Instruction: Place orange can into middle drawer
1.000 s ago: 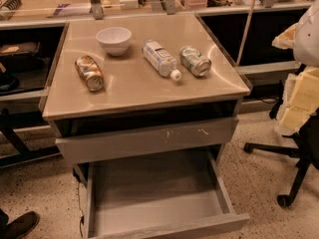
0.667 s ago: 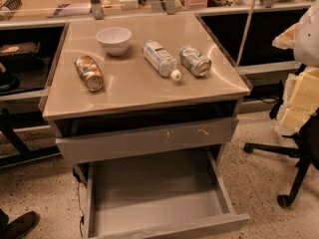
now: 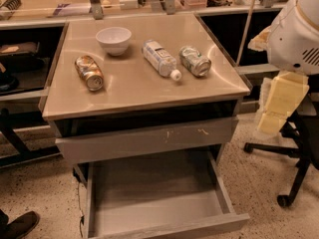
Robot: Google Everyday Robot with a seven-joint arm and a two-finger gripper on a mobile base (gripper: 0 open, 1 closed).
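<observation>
The orange can (image 3: pixel 89 72) lies on its side on the left part of the tan tabletop (image 3: pixel 134 88), silver lid toward the front. The middle drawer (image 3: pixel 154 195) is pulled out wide below, its grey floor bare. My gripper (image 3: pixel 279 102) hangs off the table's right side, well above the tabletop edge, under the white arm housing (image 3: pixel 298 30). It holds nothing that I can see and is far from the can.
A white bowl (image 3: pixel 113 39) stands behind the can. A clear bottle with white cap (image 3: pixel 160 59) and a green-silver can (image 3: pixel 195 60) lie to the right. A scratched grey drawer front (image 3: pixel 149 139) sits above the open drawer. An office chair base (image 3: pixel 286 153) stands at right.
</observation>
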